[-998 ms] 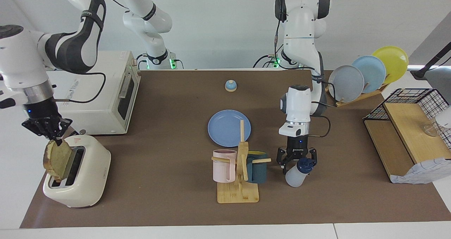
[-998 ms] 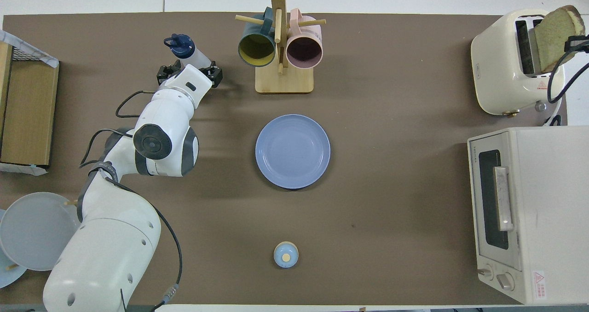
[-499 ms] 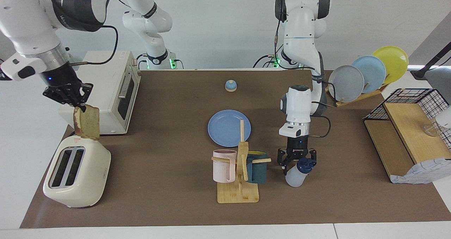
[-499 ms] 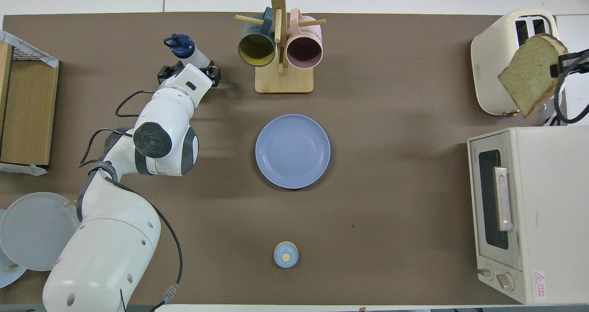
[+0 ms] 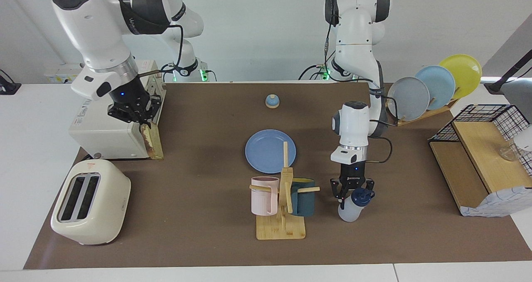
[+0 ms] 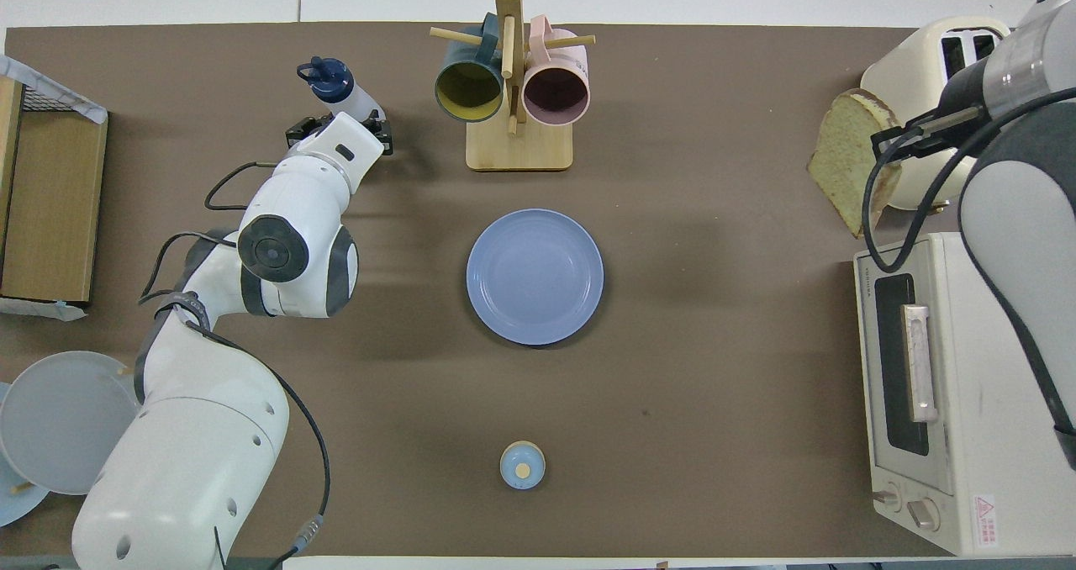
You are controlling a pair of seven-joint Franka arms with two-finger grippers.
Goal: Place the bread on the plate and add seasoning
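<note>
1. Right gripper (image 5: 143,122) is up in the air at the right arm's end of the table, fingers clamped on the top edge of the bread (image 5: 151,141). The slice hangs upright, seen edge-on in the facing view, in front of the toaster oven (image 5: 112,119).
2. In the overhead view the bread (image 6: 845,166) shows its pale face and brown crust, over the table surface beside the toaster (image 6: 916,82). It is well apart from the plate.
3. The plate (image 5: 270,151) lies flat near the middle of the table with nothing on it, nearer to the robots than the mug rack (image 5: 282,209).
4. Left gripper (image 5: 351,190) is low at the seasoning (image 5: 353,205), fingers drawn in around the bottle well below its navy cap. The bottle leans, cap tipped toward the left arm's end of the table. Whether its base touches the table cannot be told.
5. In the overhead view the seasoning (image 6: 336,91) pokes out from under the left gripper (image 6: 340,129), beside the mug rack (image 6: 517,91) toward the left arm's end.
6. The rack carries a pink mug (image 5: 264,194) and a dark teal mug (image 5: 303,196).
7. A small blue-domed bell (image 5: 272,101) sits nearer to the robots than the plate.
8. Three plates stand in a dish rack (image 5: 432,88) at the left arm's end. A wire-and-wood shelf (image 5: 478,157) stands farther from the robots than the dish rack.
</note>
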